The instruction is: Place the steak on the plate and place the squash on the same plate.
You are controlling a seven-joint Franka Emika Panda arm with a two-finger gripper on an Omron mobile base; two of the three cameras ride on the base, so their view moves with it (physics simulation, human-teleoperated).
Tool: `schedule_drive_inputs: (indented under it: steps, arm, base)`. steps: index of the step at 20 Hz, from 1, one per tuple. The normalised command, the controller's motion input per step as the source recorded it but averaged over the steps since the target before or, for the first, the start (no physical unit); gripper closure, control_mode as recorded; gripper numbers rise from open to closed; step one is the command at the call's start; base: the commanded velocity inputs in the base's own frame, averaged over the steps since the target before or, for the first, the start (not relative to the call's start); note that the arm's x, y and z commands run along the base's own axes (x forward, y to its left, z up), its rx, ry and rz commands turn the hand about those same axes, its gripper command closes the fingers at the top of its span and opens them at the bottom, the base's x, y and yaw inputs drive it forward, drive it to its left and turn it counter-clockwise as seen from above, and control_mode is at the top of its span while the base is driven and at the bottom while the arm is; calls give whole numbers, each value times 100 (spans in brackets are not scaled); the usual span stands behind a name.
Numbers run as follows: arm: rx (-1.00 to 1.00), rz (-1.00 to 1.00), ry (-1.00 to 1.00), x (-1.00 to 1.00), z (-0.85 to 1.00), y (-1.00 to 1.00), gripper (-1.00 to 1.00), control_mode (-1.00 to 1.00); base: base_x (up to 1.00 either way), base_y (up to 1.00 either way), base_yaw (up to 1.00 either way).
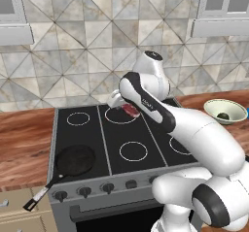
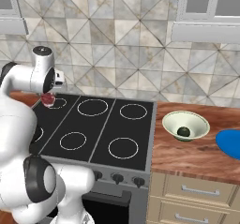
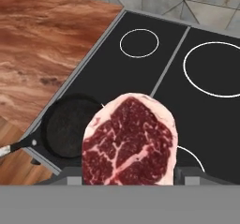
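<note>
The steak (image 3: 129, 138), red with white marbling, hangs above the black stove top between my fingers. My gripper (image 3: 129, 177) is shut on it, over the rear burners (image 1: 127, 110) (image 2: 47, 99). A dark green squash (image 2: 183, 132) (image 1: 223, 115) lies inside the pale green bowl (image 2: 185, 123) on the wooden counter right of the stove. The blue plate (image 2: 229, 143) sits further right on that counter, cut off by the picture's edge.
A black frying pan (image 1: 75, 159) (image 3: 68, 129) rests on the front left burner, its handle pointing out past the stove's front edge. The stove (image 2: 101, 124) has knobs along its front. Wooden counter (image 1: 24, 139) lies on both sides, with a tiled wall behind.
</note>
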Motion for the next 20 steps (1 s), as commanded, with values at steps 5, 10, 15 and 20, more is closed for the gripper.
schedule_drive_inputs:
  steps: [5,10,15,20]
  arm:
    - [0,0,0,0,0,0,100,-100]
    - [0,0,0,0,0,0,100,-100]
    - [0,0,0,-2,0,0,100,100]
    - [0,0,0,0,0,0,100,100]
  base:
    - [0,0,0]
    - [0,0,0]
    - [-9,-3,-2]
    - [-15,-69,-13]
